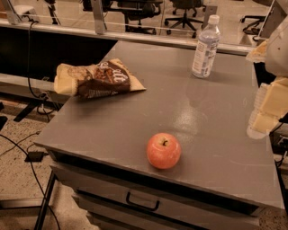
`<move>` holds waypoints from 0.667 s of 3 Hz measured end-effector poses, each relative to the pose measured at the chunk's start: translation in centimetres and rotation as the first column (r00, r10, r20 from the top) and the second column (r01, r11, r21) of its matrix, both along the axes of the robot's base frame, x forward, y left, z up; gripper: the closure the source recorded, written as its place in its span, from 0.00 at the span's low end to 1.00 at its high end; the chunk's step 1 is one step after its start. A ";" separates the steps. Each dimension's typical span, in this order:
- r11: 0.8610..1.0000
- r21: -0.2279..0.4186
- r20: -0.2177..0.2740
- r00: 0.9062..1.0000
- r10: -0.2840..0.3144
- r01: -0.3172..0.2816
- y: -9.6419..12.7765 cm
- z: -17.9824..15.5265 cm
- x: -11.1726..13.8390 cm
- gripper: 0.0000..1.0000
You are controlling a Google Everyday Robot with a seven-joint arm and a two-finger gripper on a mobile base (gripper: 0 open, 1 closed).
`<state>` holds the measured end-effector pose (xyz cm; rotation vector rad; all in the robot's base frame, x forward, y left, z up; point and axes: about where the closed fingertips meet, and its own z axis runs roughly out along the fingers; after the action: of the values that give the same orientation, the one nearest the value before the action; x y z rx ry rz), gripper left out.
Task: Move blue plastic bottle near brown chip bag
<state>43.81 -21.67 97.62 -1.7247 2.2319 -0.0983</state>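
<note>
I find the gripper (266, 110) at the 3 o'clock edge of the view, cut off by the frame. It is a pale, blocky shape hanging over the right border of the grey table (135, 130). It stands fully open. It appears to hold nothing and touches none of the objects, though that side is poorly seen.

The blue plastic bottle (205, 46) stands upright with its white cap on at 1 o'clock on the table top, near the far edge and apart from the gripper. The brown chip bag (96, 78) lies flat at 10 o'clock, near the left edge and well apart from the bottle. A red apple (164, 151) sits at 6 o'clock, near the front edge, stem up.

Surface: matt grey and scuffed, with a drawer handle (142, 202) below the front.

Room: cables (18, 143) lie on the speckled floor (18, 179) at 8 o'clock. Office chairs (184, 13) stand at 12 o'clock, beyond a rail.
</note>
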 end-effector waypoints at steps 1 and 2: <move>1.000 0.002 0.005 1.000 -0.008 0.008 -0.2 0.2 0.2 0.00; 0.998 0.018 0.036 0.997 -0.068 0.068 -1.8 1.5 1.8 0.00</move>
<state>45.59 -23.44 99.15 -1.6258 2.2587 -0.1259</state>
